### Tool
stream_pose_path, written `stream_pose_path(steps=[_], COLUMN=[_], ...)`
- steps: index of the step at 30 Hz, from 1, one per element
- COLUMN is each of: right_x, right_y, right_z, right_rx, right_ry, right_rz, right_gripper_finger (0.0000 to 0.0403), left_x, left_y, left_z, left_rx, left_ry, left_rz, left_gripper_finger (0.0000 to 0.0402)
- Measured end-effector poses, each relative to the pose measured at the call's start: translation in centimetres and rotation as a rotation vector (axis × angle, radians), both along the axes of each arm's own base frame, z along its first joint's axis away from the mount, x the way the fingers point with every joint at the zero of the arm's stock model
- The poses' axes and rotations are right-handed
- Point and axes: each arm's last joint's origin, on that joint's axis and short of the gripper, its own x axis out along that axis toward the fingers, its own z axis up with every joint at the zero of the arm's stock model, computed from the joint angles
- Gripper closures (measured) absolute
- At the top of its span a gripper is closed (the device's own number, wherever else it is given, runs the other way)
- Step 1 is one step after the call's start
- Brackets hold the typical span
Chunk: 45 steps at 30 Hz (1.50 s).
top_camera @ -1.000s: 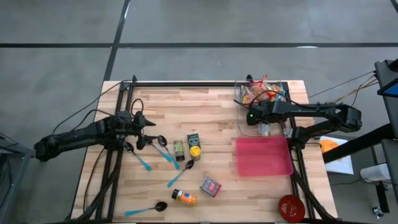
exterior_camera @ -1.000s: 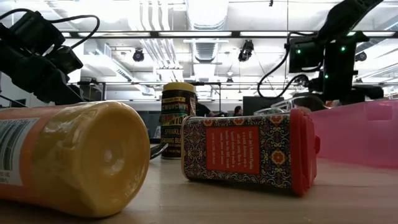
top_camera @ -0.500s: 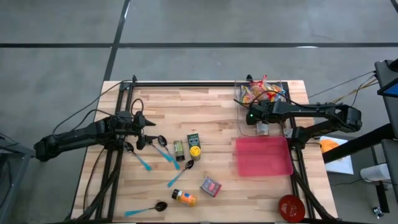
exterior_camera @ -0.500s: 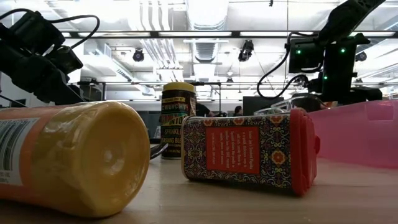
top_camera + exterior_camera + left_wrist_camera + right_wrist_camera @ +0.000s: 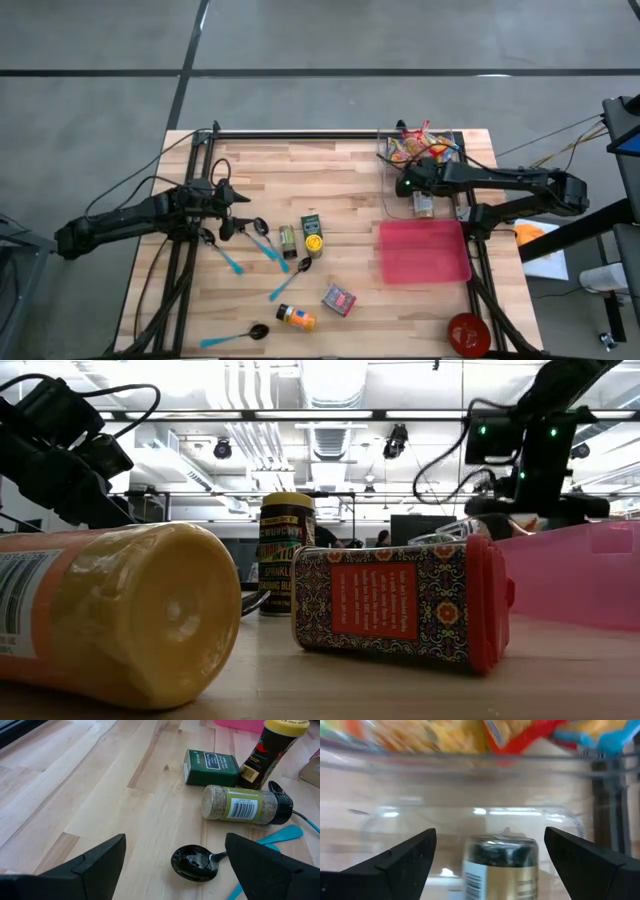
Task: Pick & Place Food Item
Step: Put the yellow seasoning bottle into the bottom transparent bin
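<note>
A jar with a dark lid and a gold label point(image 5: 501, 862) sits in the near end of a clear container point(image 5: 420, 178) at the table's far right. My right gripper point(image 5: 490, 840) hangs open just above it. Its fingers stand on either side of the jar and apart from it. In the high view the jar point(image 5: 424, 207) shows just beside the gripper point(image 5: 410, 186). Snack bags point(image 5: 420, 148) fill the container's far end. My left gripper point(image 5: 236, 207) waits open over the table's left part, above a black spoon point(image 5: 195, 864).
A pink bin point(image 5: 422, 250) lies near the clear container, and a red bowl point(image 5: 467, 333) at the near right corner. Mid-table lie a green box point(image 5: 210, 766), a herb jar point(image 5: 240, 806), a yellow-lidded jar point(image 5: 272, 750), blue-handled spoons point(image 5: 285, 280), an orange bottle point(image 5: 296, 318) and a patterned tin point(image 5: 339, 299).
My right arm's wrist has tipped a little over the clear container, and the jar below it shows more plainly in the high view. My left arm has kept still.
</note>
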Motion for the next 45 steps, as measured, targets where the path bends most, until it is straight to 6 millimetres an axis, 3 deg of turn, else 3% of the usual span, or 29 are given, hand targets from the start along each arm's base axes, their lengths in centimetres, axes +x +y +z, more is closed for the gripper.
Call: stream_pose_path(steps=[10, 19, 35, 45], right_x=[-0.5, 2.8, 11.4, 15.1], right_y=[1.4, 4.6, 12.5, 14.1], right_z=[4.7, 6.8, 4.5, 1.0], right_rx=[-0.105, -0.222, -0.545, -0.669], right_ry=[-0.228, -0.501, -0.621, -0.639], right_rz=[0.170, 0.499, 1.141, 1.319], right_gripper_finger=[0.0034, 0.0034, 0.0034, 0.0034], left_x=[0.0, 0.0, 0.0, 0.0], left_y=[0.0, 0.0, 0.0, 0.0], left_z=[0.0, 0.0, 0.0, 0.0], left_rx=[0.000, 0.000, 0.000, 0.000], left_ry=[-0.001, 0.000, 0.000, 0.000], left_rz=[0.000, -0.001, 0.000, -0.001], left_gripper_finger=[0.0057, 0.0057, 0.0057, 0.0057])
